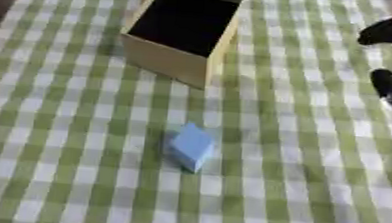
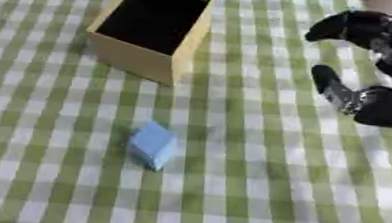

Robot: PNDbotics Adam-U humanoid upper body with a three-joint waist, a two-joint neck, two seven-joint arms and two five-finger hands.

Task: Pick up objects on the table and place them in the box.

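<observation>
The blue block [image 2: 153, 144] lies alone on the checked tablecloth [image 2: 255, 188], well apart from the right hand [image 2: 380, 100], down and to that hand's left. It looks roughly cubic, with no clear long axis. The wooden box [image 2: 150, 29] stands open beyond it, also left of the hand. The right hand hovers with fingers spread, holding nothing, and is probably the nearer. Only the left eye view shows dark metal at its left edge, perhaps the left arm.

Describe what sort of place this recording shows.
Probably a tabletop test setup: a table under a green checked cloth, bearing only an open wooden box and a blue block, with the right robot hand above it.
</observation>
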